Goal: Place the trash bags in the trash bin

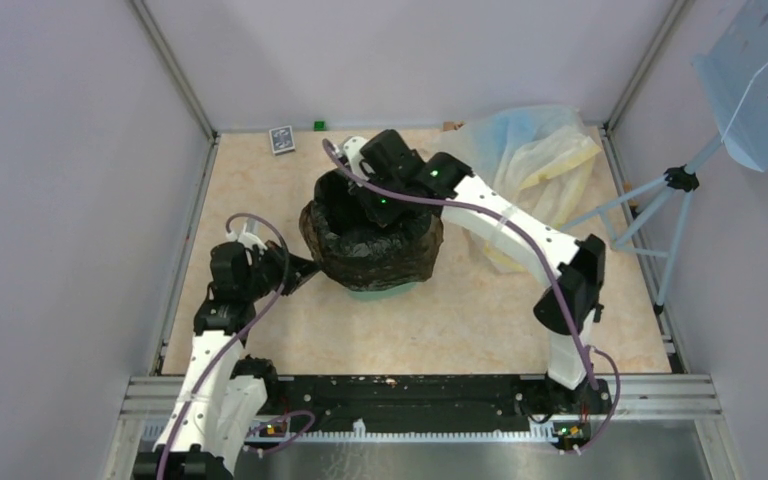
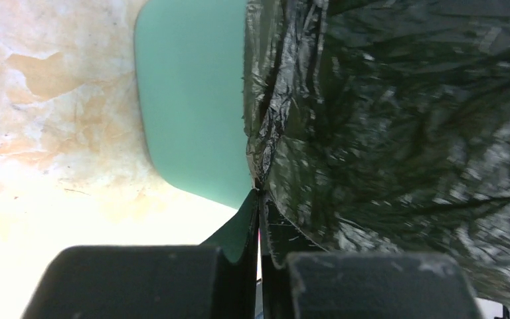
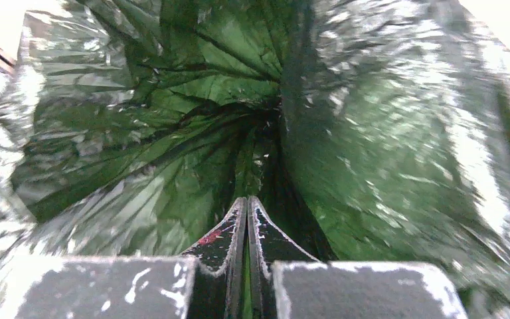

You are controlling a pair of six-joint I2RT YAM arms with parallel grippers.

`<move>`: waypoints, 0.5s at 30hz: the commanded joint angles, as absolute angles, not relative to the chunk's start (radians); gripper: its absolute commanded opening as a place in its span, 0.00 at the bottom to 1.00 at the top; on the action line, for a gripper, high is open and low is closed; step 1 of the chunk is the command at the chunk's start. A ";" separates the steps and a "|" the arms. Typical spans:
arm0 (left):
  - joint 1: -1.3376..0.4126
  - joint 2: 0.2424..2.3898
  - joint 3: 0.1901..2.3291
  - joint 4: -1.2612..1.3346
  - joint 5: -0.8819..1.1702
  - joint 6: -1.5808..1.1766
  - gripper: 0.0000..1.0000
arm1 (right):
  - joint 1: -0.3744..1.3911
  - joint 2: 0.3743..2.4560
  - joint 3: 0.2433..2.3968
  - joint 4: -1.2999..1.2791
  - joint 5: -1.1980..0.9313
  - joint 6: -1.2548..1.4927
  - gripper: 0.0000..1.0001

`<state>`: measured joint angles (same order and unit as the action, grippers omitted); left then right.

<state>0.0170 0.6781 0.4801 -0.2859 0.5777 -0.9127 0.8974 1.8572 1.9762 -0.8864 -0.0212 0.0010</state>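
Note:
The mint-green trash bin (image 1: 385, 292) stands mid-table with the glossy black trash bag (image 1: 360, 250) lining it and draped over its rim. My left gripper (image 1: 312, 268) is at the bin's left side. In the left wrist view its tips (image 2: 259, 194) are shut on the bag's hanging edge (image 2: 405, 100), right beside the bin wall (image 2: 192, 100). My right gripper (image 1: 380, 205) reaches down into the bin's mouth. In the right wrist view it (image 3: 247, 199) is shut deep inside the bag (image 3: 385, 133); I cannot tell whether any film is pinched.
A pale translucent plastic heap (image 1: 535, 160) lies at the back right, close behind my right arm. A light-blue perforated panel (image 1: 760, 80) stands on a stand (image 1: 660, 215) at the right edge. A small dark card (image 1: 281, 139) and a green cube (image 1: 319, 125) sit by the back wall.

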 commanded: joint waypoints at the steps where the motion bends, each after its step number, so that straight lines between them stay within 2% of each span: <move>1: 0.016 0.723 0.444 -0.181 0.564 -0.856 0.01 | 0.930 1.961 2.078 -1.020 0.087 -0.024 0.00; 15: 0.017 0.834 0.348 -0.073 0.546 -0.802 0.00 | 0.928 2.085 2.007 -1.012 0.018 -0.014 0.00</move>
<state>0.0170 0.8154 0.3649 -0.1593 0.5514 -0.8345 0.9264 2.0380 2.0026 -0.9932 0.0422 -0.0082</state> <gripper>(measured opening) 0.004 0.004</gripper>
